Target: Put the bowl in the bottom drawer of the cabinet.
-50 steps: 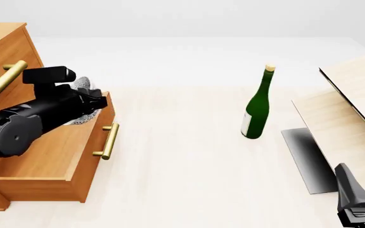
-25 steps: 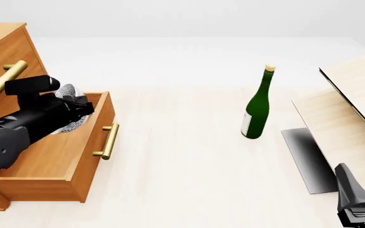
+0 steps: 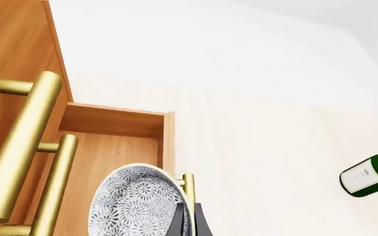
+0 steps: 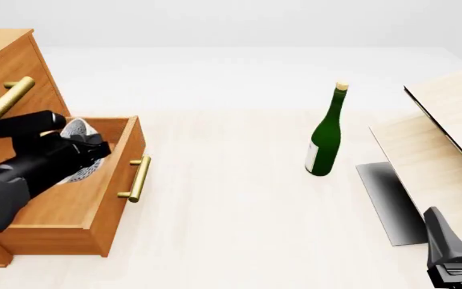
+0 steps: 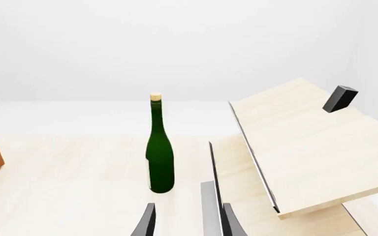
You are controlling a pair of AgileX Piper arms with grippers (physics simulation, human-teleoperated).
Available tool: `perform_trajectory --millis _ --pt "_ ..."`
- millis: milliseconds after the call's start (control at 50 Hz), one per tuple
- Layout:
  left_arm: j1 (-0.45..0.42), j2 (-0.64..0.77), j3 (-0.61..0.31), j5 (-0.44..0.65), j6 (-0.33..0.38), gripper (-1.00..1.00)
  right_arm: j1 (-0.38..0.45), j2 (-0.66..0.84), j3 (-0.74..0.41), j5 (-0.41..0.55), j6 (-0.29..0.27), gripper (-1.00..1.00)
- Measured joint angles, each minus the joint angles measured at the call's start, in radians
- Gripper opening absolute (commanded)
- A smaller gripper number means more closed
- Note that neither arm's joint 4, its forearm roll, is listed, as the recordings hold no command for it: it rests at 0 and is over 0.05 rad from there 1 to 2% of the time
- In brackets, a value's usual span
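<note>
So the left gripper (image 4: 86, 150) has its fingers clamped on the bowl (image 4: 77, 129), pinching the rim. In the left wrist view you can see one dark finger (image 3: 187, 222) sitting right against the bowl's (image 3: 140, 201) edge, with the floral-speckled inside facing the camera, so the bowl is tilted up on its side rather than sitting flat. It's inside the open bottom drawer (image 4: 110, 208) of the cabinet (image 4: 6, 66), near the front of the drawer, close to its front panel. Can't tell if it's touching the drawer floor, the arm blocks that.

The right gripper (image 5: 183, 223) is parked well away from the cabinet, on the far side of the wine bottle (image 4: 326, 133). Its fingers are slightly apart with nothing between them.

View differences: the front view shows the whole pulled-out drawer with its gold handle (image 4: 137, 179), but the arm covers most of the bowl. The left wrist view gives the bowl's pattern and the upper gold handles (image 3: 19, 142) up close. Only the right wrist view shows the small dark block (image 5: 339, 98) on top of the pale wood panels.
</note>
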Motion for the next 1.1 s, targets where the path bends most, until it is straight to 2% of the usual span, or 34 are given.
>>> perform_trajectory --millis 880,1100 --pt "0.046 0.092 -0.018 -0.007 -0.014 -1.0 0.0 0.0 0.0 0.0 0.0 1.0" --pt "0.05 0.135 -0.009 -0.039 -0.024 -1.0 0.0 0.0 0.0 0.0 0.0 1.0"
